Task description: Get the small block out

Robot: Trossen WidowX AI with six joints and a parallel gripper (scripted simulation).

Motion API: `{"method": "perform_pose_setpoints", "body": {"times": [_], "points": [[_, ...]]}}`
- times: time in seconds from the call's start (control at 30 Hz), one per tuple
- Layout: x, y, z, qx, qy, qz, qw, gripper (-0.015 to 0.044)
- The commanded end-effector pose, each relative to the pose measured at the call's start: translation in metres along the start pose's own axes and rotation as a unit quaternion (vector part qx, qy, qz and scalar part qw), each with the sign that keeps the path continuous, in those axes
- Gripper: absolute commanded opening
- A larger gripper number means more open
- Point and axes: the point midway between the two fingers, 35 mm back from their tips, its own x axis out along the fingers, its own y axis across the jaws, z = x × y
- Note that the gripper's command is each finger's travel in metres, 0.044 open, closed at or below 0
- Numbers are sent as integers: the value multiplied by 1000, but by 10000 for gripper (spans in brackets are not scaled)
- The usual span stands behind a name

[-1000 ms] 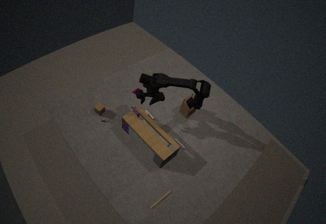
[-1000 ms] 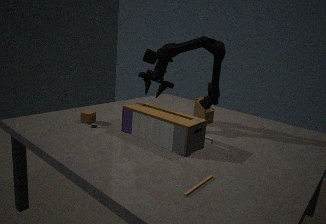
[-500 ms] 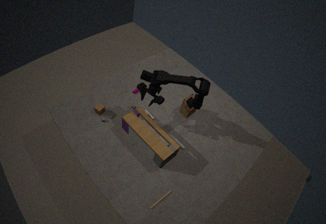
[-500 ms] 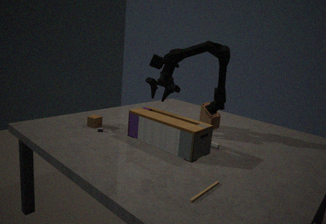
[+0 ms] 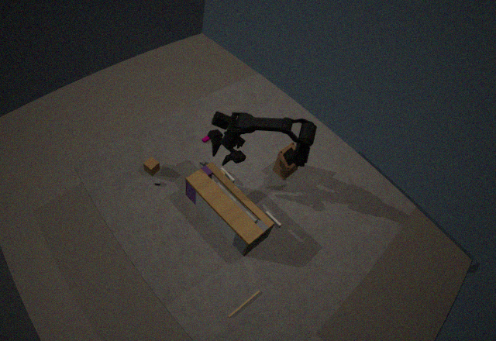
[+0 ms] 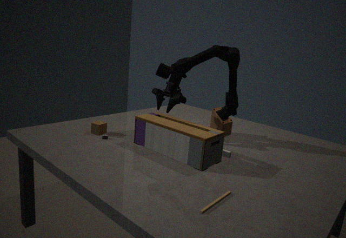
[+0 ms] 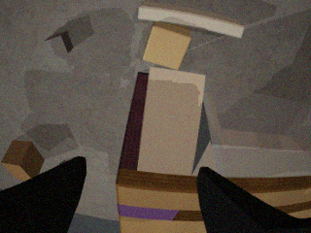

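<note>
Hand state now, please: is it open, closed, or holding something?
Hand: open, holding nothing, hanging above the purple-marked end of the box.

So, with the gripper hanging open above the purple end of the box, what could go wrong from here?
1. The open, empty gripper hangs close above the box near its purple end; coming down carelessly, it may shove or tip the box.
2. The block itself is already out of the box, on the table by the white bar, so a careless push might send it away.
3. The loose white bar beside the box could be knocked.
</note>
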Motion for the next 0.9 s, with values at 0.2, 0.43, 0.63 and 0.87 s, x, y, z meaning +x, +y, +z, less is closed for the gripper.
{"method": "perform_pose_setpoints", "body": {"times": [0.2, 0.43, 0.63, 0.87], "points": [[53, -7, 33, 11, -9, -13, 1000, 285], [63, -7, 37, 11, -9, -13, 1000, 285], [72, -7, 40, 11, -10, -13, 1000, 285], [83, -8, 44, 11, -9, -13, 1000, 285]]}}
